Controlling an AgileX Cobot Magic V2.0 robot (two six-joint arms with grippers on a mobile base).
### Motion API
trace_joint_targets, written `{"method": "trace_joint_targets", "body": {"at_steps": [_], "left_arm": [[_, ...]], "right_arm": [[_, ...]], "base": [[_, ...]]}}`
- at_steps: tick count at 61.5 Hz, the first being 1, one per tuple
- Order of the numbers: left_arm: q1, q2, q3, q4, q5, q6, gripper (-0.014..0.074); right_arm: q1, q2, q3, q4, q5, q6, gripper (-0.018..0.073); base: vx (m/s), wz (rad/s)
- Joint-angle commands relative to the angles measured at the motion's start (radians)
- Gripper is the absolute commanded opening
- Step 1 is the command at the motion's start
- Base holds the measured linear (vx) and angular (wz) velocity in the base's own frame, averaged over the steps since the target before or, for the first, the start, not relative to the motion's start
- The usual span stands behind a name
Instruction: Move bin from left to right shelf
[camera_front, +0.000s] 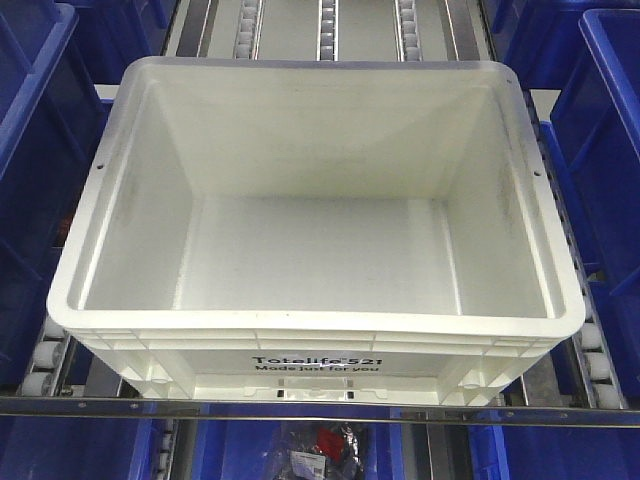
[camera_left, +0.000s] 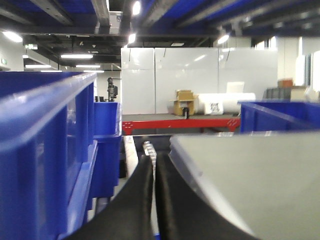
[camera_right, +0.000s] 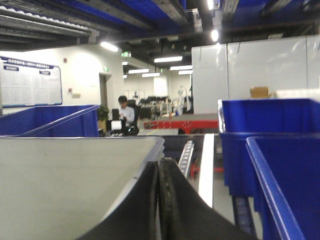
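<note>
The bin (camera_front: 300, 130) is a large white tote, empty, filling the middle of the front view on a roller shelf, with black print on its near wall. Neither gripper shows in that view. In the left wrist view my left gripper (camera_left: 154, 159) is shut with nothing in it, just left of the bin's outer wall (camera_left: 250, 175). In the right wrist view my right gripper (camera_right: 158, 162) is shut on nothing, close beside the bin's right wall (camera_right: 65, 185), near its rim corner.
Blue bins flank the white one on the left (camera_front: 40, 120) and right (camera_front: 610, 150), leaving narrow gaps. A blue bin (camera_left: 45, 150) stands close left of the left gripper, another (camera_right: 285, 175) right of the right gripper. A metal rail (camera_front: 320, 410) crosses the shelf front.
</note>
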Motion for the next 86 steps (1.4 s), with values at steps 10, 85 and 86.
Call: {"method": "trace_joint_targets", "body": {"at_steps": [10,85,86], "left_arm": [[-0.007,0.219,-0.352,-0.088,0.373,-0.018,-0.0008],[-0.007,0.934,-0.827,-0.091,0.654,0.046,0.0437],[-0.007,0.934,-0.827,-0.091,0.654,0.046,0.0465]], "right_arm": [[-0.002,0.183,-0.378,0.018,0.401,-0.004,-0.0008],[-0.002,0.902,-0.85,0.046,0.722,-0.004,0.0402],[-0.002,0.902,-0.85,0.046,0.722,-0.004,0.044]], "base": [[0.0,0.0],[0.0,0.0],[0.0,0.0]]}}
